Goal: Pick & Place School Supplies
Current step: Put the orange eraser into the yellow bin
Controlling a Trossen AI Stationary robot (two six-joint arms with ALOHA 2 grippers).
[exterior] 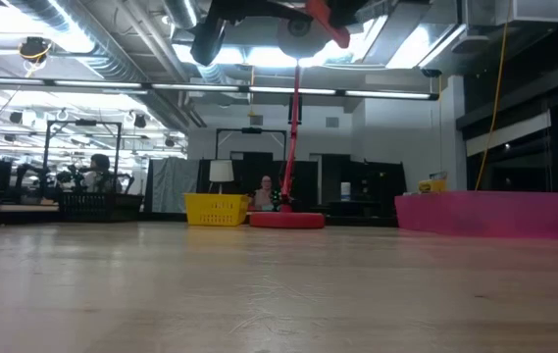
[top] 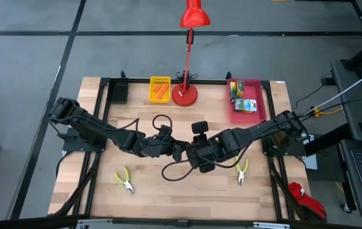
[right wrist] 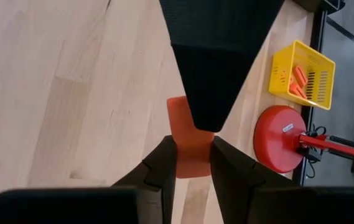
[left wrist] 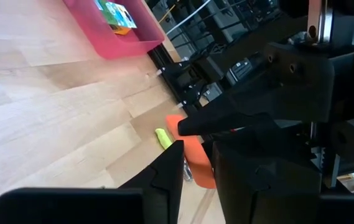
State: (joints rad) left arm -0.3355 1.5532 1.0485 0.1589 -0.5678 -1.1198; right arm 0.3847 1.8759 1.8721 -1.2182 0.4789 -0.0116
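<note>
My two grippers meet above the middle of the table, left gripper and right gripper tip to tip. Both are shut on one small flat orange piece, which also shows in the left wrist view and high up in the low view. Two more orange pieces lie in the yellow tray. Crayon boxes lie in the pink tray. Two pliers with lime-green handles lie flat on the table, one at the near left and one at the near right. My left gripper pinches one end of the orange piece between its two fingers, coming level from the table's left. The piece is clear of the table. My right gripper pinches the piece's other end between its two fingers, coming from the table's right, opposite my left finger.
A red desk lamp stands on its round base at the far middle, between the yellow and pink trays. A black tray is at the far left. A loose black cable loops below the grippers. A red object lies off the near right corner.
</note>
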